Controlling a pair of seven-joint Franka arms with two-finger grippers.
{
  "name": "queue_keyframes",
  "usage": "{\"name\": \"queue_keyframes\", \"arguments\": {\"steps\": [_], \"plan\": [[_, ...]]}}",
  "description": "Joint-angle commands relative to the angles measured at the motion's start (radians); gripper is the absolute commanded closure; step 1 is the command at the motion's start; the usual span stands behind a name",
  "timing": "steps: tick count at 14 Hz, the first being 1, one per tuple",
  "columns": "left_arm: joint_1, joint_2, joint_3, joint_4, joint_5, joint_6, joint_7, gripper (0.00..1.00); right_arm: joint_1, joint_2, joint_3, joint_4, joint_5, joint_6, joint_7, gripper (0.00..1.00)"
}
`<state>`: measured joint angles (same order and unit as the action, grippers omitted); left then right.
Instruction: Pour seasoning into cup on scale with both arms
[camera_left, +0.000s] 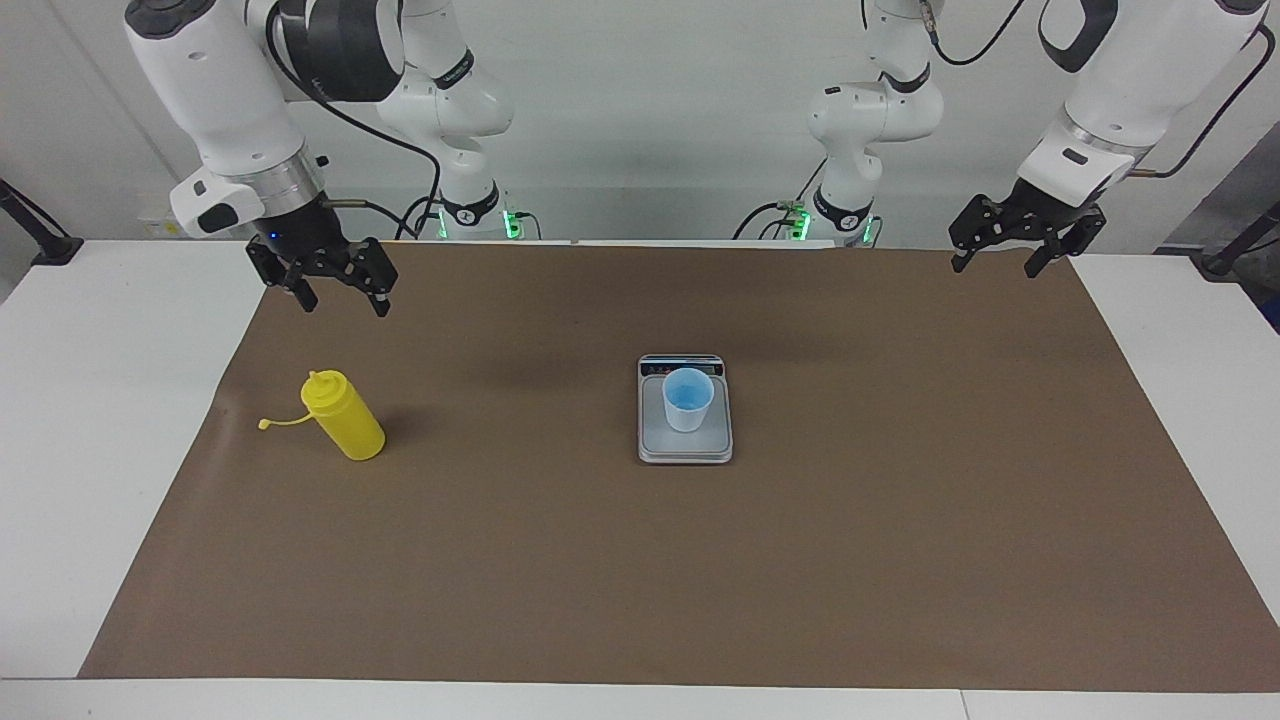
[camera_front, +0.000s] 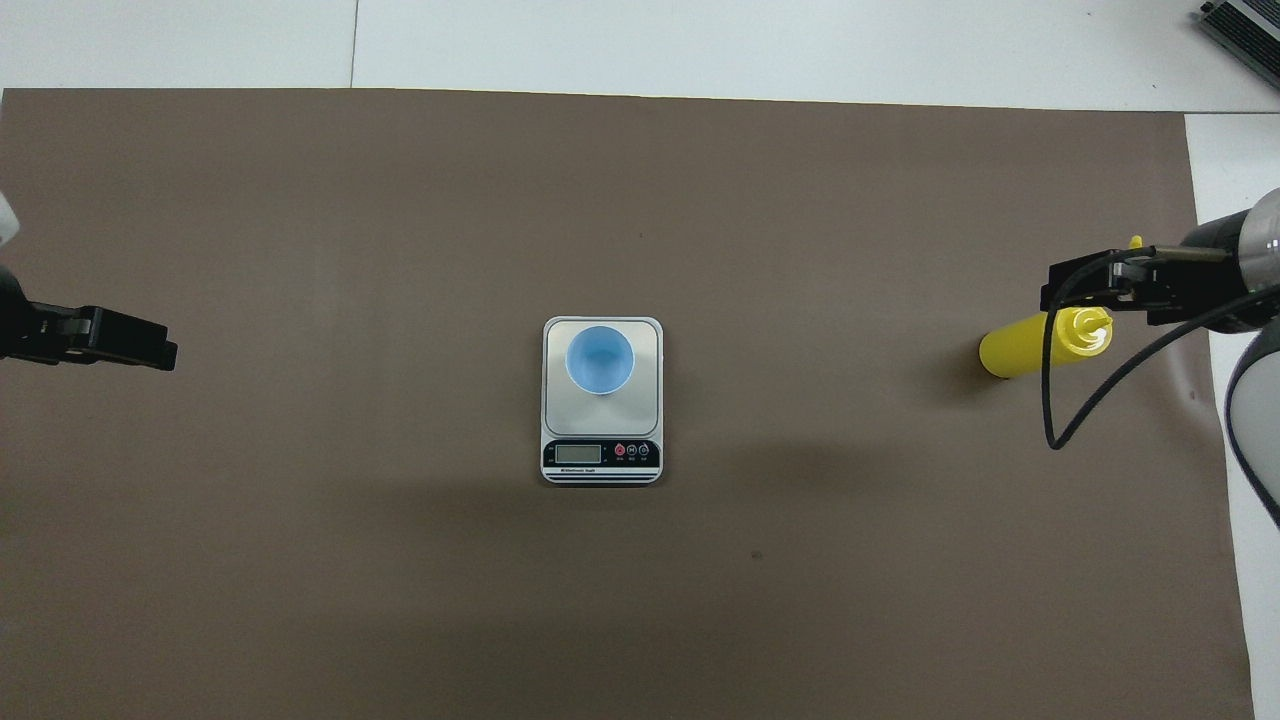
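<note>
R gripper (camera_left: 340, 290): jaws apart, empty, raised over mat at right arm's end, clear of bottle | L gripper (camera_left: 1012, 245): jaws apart, empty, waiting over mat corner at left arm's end | yellow squeeze bottle (camera_left: 345, 416): upright on brown mat (camera_left: 640, 560), cap off on tether | light-blue cup (camera_left: 688, 399): on scale (camera_left: 685, 447), mat centre

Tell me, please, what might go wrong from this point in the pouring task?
1. The yellow bottle stands uncapped, its cap sticking out in the air on its tether; a clumsy grasp by the open right claw could tip and spill it.
2. The light cup sits loose on the scale; a nudge could topple it.
</note>
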<state>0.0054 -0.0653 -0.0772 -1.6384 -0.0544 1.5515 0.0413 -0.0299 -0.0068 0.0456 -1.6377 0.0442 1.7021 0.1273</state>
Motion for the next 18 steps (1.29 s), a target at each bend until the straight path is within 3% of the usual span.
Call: {"name": "queue_keyframes", "arguments": {"steps": [1,18], "plan": [[0.01,-0.022,-0.004,-0.023,-0.002,-0.004,-0.008,0.0,-0.001,-0.013,0.0,0.022,-0.033,-0.05,-0.006,0.0],[0.01,-0.022,-0.004,-0.023,-0.002,-0.004,-0.008,0.0,0.038,-0.053,0.028,-0.028,-0.064,-0.113,-0.017,0.0]]}}
